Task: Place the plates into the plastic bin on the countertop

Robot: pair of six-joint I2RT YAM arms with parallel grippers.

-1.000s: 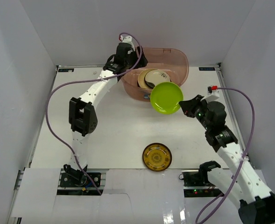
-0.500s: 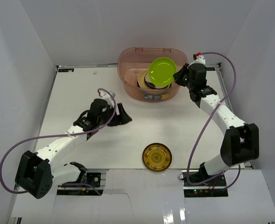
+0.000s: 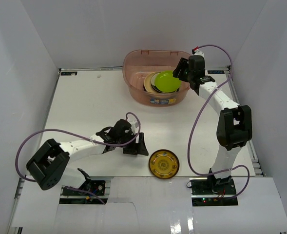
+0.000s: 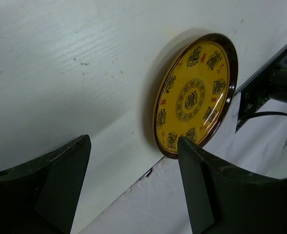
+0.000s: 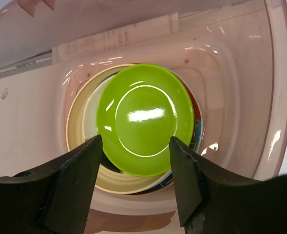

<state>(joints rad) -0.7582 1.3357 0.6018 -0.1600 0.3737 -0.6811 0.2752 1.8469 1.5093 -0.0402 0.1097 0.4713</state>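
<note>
The plastic bin (image 3: 138, 92) stands at the back of the countertop (image 3: 85, 107). A lime green plate (image 3: 165, 81) lies in it on top of a stack of plates, with a cream plate (image 5: 80, 146) showing under it. My right gripper (image 3: 181, 71) hovers just above the bin's right side, open, with its fingers apart from the green plate (image 5: 145, 117). A gold patterned plate (image 3: 163, 163) lies flat near the front edge. My left gripper (image 3: 143, 146) sits low just left of it, open and empty. In the left wrist view the gold plate (image 4: 194, 95) is ahead of the right finger (image 4: 216, 190).
The countertop's front edge and metal frame (image 4: 260, 83) run right beside the gold plate. White walls enclose the table on three sides. Purple cables (image 3: 197, 126) loop beside both arms. The bin wall (image 5: 275, 97) rises to the right of my right gripper (image 5: 136, 141).
My right gripper carried the lime green plate over the bin and opened; the plate now lies on the stack. My left arm swung from the bin down to beside the gold plate.
</note>
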